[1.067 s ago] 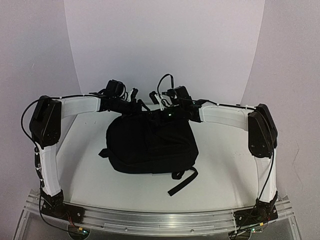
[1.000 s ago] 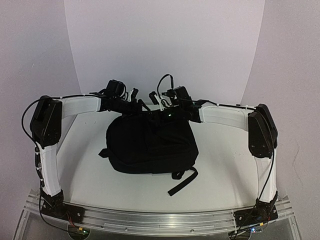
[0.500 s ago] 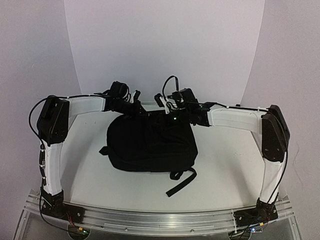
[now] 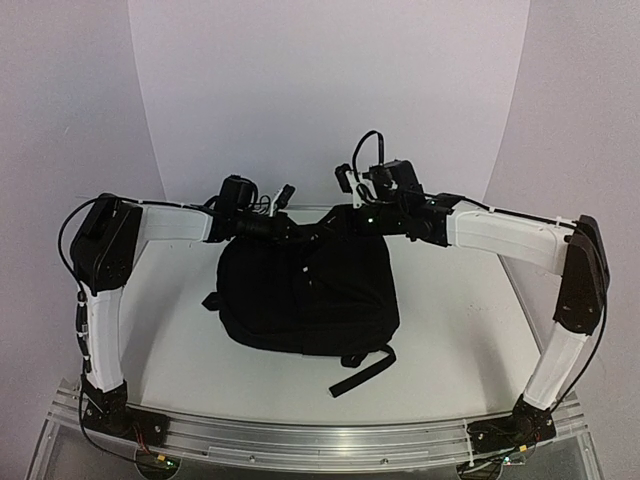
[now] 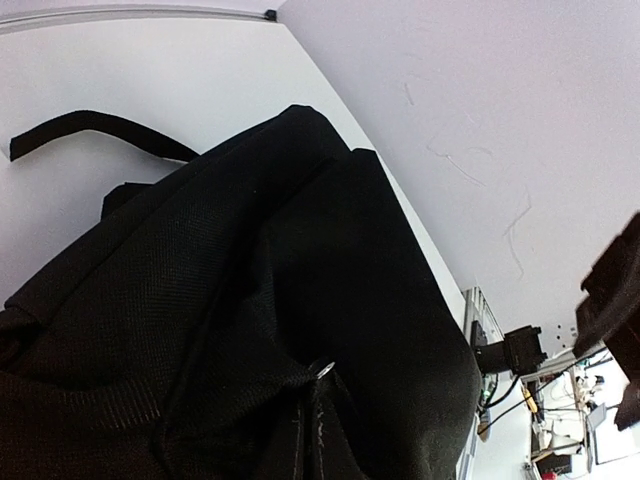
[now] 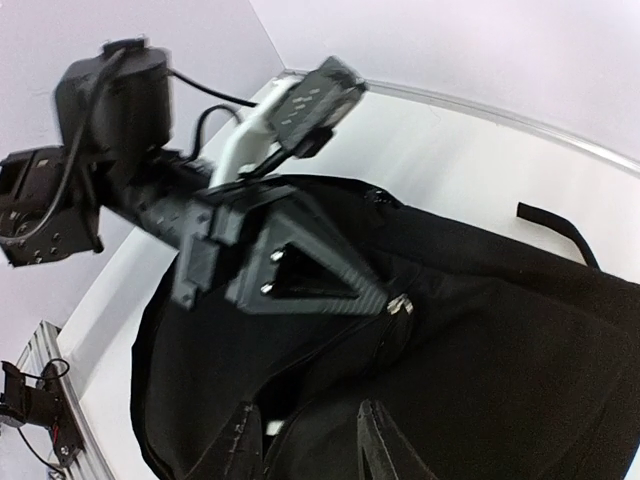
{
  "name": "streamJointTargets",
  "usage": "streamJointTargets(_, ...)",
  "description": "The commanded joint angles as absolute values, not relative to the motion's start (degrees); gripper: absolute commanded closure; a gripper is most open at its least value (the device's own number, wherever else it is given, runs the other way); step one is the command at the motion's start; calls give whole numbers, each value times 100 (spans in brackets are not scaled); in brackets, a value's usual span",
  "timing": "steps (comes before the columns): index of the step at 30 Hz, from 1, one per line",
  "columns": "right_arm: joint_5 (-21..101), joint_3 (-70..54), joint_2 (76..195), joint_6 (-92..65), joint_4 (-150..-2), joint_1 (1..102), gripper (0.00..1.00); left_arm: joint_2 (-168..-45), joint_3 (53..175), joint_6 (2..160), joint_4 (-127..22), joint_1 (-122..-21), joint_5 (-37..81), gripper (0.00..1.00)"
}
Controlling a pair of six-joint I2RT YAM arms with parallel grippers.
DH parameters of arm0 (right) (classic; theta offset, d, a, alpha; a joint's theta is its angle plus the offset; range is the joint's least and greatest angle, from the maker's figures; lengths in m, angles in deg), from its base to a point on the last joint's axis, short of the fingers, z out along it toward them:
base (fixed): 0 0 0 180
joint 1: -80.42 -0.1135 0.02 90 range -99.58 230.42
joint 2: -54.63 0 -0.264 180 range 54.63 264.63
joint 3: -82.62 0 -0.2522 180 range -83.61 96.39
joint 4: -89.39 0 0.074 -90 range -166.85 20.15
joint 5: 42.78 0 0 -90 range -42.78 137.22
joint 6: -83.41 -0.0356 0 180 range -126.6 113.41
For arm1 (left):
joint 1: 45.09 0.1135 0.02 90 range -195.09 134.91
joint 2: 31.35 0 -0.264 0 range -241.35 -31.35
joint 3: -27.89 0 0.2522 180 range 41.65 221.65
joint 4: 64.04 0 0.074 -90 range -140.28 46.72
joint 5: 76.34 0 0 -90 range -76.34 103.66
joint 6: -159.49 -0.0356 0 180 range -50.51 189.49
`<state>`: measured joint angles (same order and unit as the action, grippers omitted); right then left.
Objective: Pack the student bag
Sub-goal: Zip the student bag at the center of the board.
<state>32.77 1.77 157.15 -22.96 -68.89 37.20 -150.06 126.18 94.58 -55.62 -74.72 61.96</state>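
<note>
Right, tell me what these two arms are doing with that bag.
Both arms reach to the far edge of the large black soft fabric backpack lying on the white table. The left gripper is shut there and seems to pinch the fabric. The right gripper hovers beside it, jaws apart, holding nothing.

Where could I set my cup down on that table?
Bare table left of the backpack, up to the left arm; a patch on its right, up to the right arm; a strip nearer than the loose strap. Crowded: the backpack's far end, where both arms meet.
</note>
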Motion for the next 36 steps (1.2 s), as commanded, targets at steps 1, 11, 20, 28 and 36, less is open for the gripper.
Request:
streamJointTargets(1, 2992, 147, 15500, -1931, -6663, 3797, 62, -14337, 11982, 10141, -6623, -7709, 6656, 100)
streamJointTargets(11, 2619, 334, 15966, -1571, -6560, 3945, 52, -14316, 11486, 12017, -8446, -7663, 6603, 100)
streamJointTargets(20, 2414, 716, 16423, -1450, -6578, 4069, 53, -14397, 11404, 12705, -9183, -7542, 6758, 100)
streamJointTargets(28, 2194, 1044, 16796, -1373, -6578, 4219, 59, -14420, 11460, 12732, -9167, -7524, 6798, 100)
streamJointTargets(36, 1615, 1145, 16910, -1269, -6578, 4218, 71, -14412, 11566, 12629, -8826, -7514, 6680, 100)
